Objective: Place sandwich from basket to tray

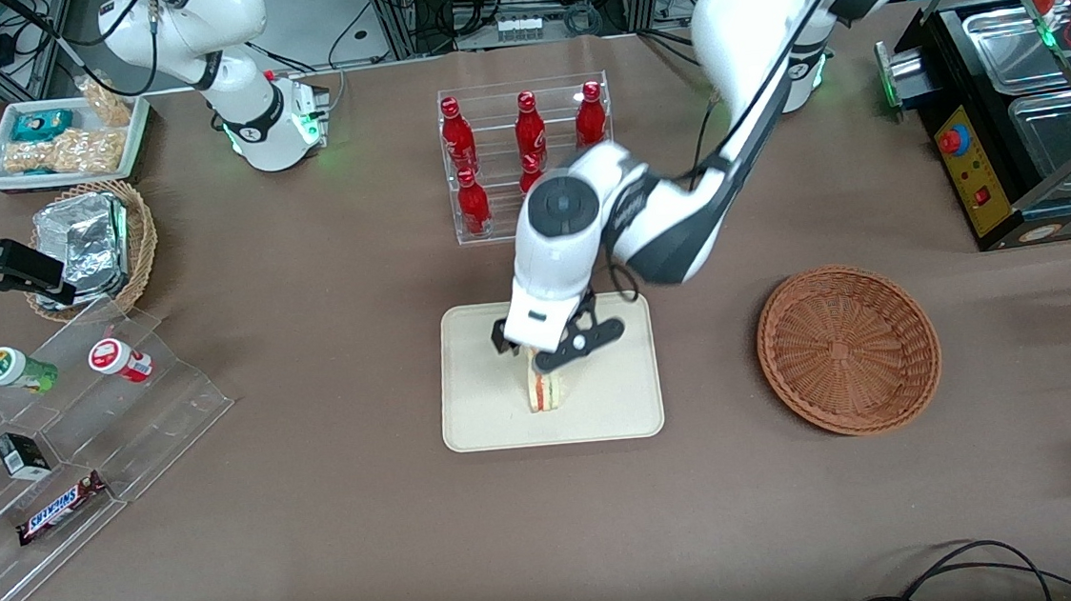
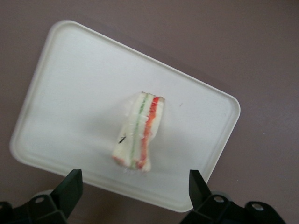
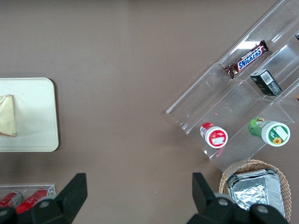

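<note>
The gripper [image 1: 551,349] hangs over the tray [image 1: 487,419], well above the sandwich [image 1: 547,391]. In the left wrist view its 2 fingers [image 2: 70,186] are spread wide apart, with the sandwich [image 2: 140,133] lying on the tray [image 2: 70,84] below the gap and touching neither finger. The sandwich rests on the tray's surface near its middle, on edge, so the red and green filling layers show between the white bread slices. The right wrist view shows the same wedge [image 3: 7,115] on the tray [image 3: 42,126], partly cut off at the picture's edge.

The basket [image 1: 848,348] sits on the brown table [image 1: 331,374], well apart from the gripper toward the working arm's end, with nothing in it.

Farther from the front camera than the gripper, a clear rack [image 1: 529,153] holds 5 red bottles [image 1: 529,124]. Toward the parked arm's end of the table, well apart from the gripper, stands a clear stepped display [image 1: 76,413] with 2 small cups [image 1: 120,360], a chocolate bar [image 1: 60,507] and a small dark box [image 1: 24,455]. Farther from the camera than that display sits a lighter basket with foil packets [image 1: 86,242], and farther still a white tray of snacks [image 1: 64,142].
</note>
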